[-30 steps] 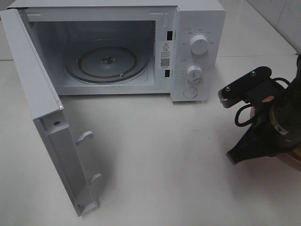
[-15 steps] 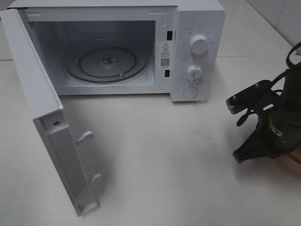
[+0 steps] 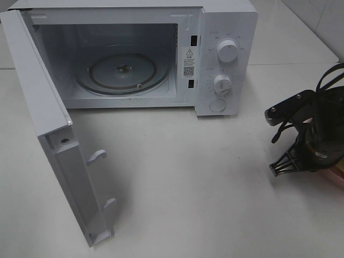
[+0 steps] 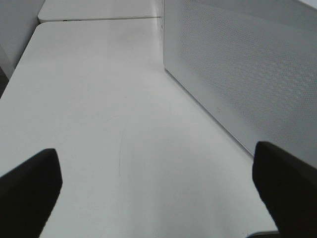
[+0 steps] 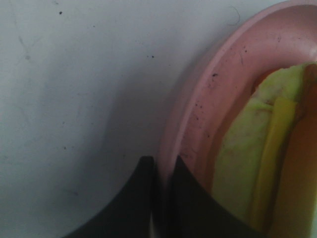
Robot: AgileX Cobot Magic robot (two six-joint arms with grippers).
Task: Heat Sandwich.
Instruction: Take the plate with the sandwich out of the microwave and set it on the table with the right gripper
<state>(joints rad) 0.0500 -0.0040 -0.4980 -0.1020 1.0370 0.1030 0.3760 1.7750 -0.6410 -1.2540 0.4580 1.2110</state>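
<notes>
- Right gripper [image 5: 161,198]: jaws pinched together on the rim of the pink plate [image 5: 208,94], at the table's right edge.
- Left gripper [image 4: 158,191]: fingers spread wide, nothing between them, beside the microwave door's outer face.
- Sandwich [image 5: 252,163]: lying on the pink plate.
- Microwave [image 3: 226,32]: door [image 3: 48,134] swung open, glass turntable [image 3: 122,72] bare.

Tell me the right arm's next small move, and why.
Probably open the jaws and let go of the plate's rim, as the plate has just been lowered to the table. The right gripper looks shut on the plate's rim, with the sandwich on it; the door stands open and the turntable is bare. The left gripper is open, well clear.
</notes>
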